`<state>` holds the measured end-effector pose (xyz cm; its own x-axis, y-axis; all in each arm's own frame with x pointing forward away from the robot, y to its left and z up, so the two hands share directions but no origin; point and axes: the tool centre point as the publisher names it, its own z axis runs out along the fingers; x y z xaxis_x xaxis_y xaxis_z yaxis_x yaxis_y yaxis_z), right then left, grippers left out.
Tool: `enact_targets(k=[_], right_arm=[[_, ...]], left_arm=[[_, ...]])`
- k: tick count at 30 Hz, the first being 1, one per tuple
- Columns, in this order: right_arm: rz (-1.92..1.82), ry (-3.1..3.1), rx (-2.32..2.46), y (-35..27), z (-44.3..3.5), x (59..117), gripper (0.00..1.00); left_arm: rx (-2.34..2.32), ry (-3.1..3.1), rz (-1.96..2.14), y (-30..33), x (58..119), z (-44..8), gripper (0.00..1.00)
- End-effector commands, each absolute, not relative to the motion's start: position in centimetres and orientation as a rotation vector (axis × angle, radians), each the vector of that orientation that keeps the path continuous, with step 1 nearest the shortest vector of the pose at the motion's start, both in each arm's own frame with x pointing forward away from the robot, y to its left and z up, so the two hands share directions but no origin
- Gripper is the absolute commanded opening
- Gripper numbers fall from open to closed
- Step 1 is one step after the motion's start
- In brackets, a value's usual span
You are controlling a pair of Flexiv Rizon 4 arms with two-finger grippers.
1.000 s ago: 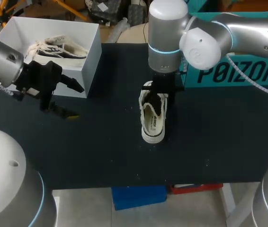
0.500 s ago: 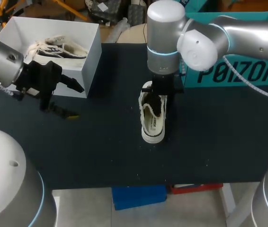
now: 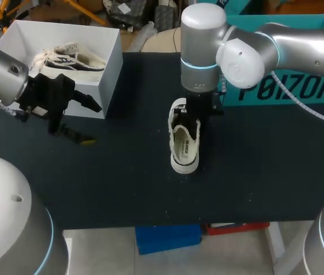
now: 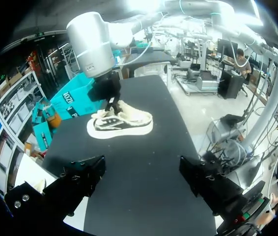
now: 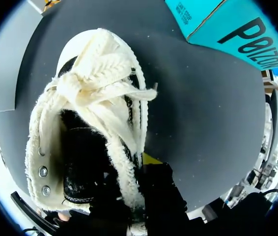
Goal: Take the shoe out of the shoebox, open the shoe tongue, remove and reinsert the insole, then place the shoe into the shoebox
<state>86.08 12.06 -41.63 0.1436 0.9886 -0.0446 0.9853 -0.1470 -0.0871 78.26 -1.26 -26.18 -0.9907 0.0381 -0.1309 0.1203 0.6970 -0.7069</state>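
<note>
**Shoe** (image 3: 185, 150) (image 4: 122, 123) (image 5: 104, 73): cream low sneaker with a fleecy edge, dark lining and a pale sole. It stands upright on its sole near the middle of the table, out of the shoebox, lengthwise along the line running away from the robot. The opening faces up and a pale insole (image 3: 186, 150) shows inside.

**Laces** (image 5: 102, 71): thick, braided and cream, bunched over the front of the shoe ahead of the right gripper. Two metal eyelets (image 5: 42, 172) sit in the side wall.

**Right gripper** (image 3: 192, 117) (image 4: 112, 101) (image 5: 131, 174): comes straight down onto the far end of the shoe. One finger is outside the side wall with its yellow tip (image 5: 151, 158) showing, and the other is inside the dark opening. The fleecy edge is pinched between them.

**Left gripper** (image 3: 93, 124) (image 4: 141, 169): hangs over the left part of the table, just in front of the shoebox and well apart from the shoe. Its fingers are spread wide and hold nothing.

**Shoebox** (image 3: 111, 69): white and lidless, at the far left corner of the table. A second cream sneaker (image 3: 70, 59) lies inside.

**Teal box** (image 3: 288, 89) (image 4: 72, 101) (image 5: 227, 27): printed in black, at the far right, beside the right arm and near the shoe.

**Table** (image 3: 122, 183): black top that carries all of the above.
</note>
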Motion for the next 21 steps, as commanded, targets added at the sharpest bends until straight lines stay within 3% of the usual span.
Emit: enact_targets(k=[1,9,21], right_arm=[[0.150,-2.023,-2.352,11.9,-41.2,86.0,0.00],[0.185,-2.042,-2.338,10.0,-37.5,85.7,0.00],[0.121,-2.443,-2.126,6.5,-21.1,87.2,0.00]], left_arm=[[0.132,2.794,-1.173,-1.2,78.2,-26.2,1.00],[0.132,2.794,-1.173,-1.2,78.2,-26.2,1.00],[0.132,2.794,-1.173,-1.2,78.2,-26.2,1.00]])
